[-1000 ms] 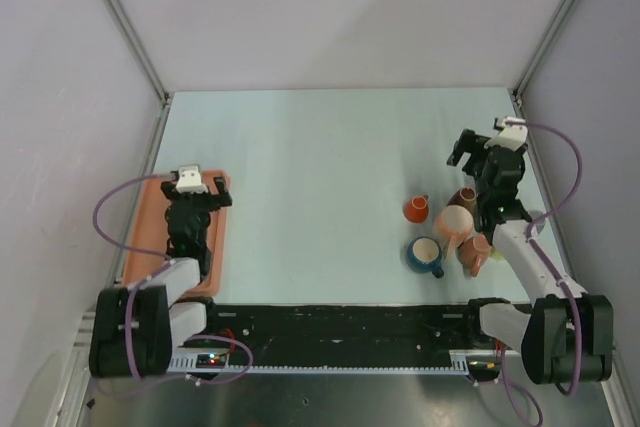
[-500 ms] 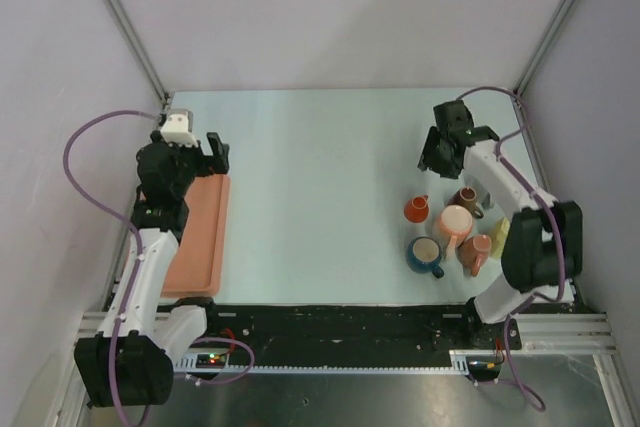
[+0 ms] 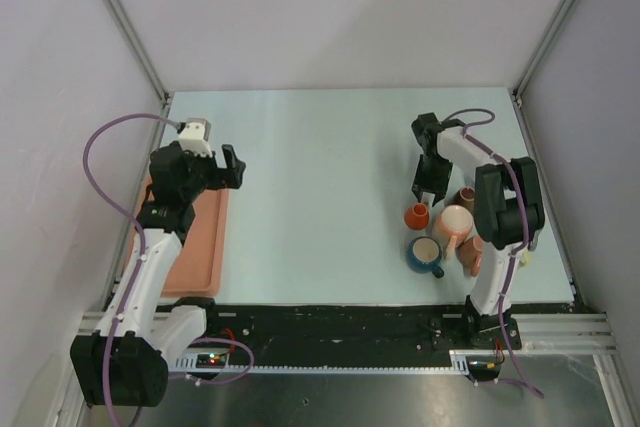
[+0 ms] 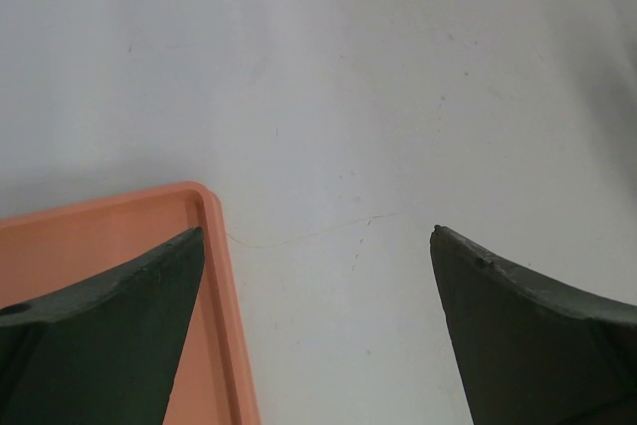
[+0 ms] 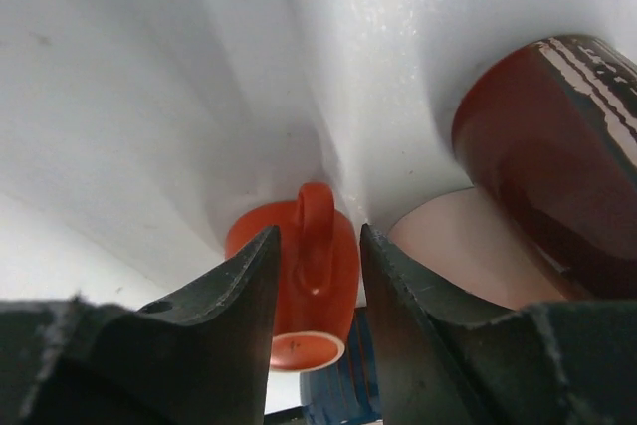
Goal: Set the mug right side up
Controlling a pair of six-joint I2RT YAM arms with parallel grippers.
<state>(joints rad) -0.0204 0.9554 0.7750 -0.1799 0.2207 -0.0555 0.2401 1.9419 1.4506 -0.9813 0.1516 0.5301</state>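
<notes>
pale blue-green desk (image 3: 300, 177), white walls (image 3: 300, 17) round it. the orange mug (image 5: 309, 281) sits at the left edge of the other mugs (image 3: 455, 222) on the right. it looks inverted, its handle (image 5: 317, 216) turned toward the right claw (image 5: 320, 231). that claw's jaws stand narrow either side of the handle; we cannot tell if they touch it. left claw (image 4: 318, 236) is released wide and empty over the tray (image 4: 100, 226) corner. we judge the mug glazed ceramic: rigid, slick, chippable, of modest weight; take it by the handle. no labels or writing legible.
</notes>
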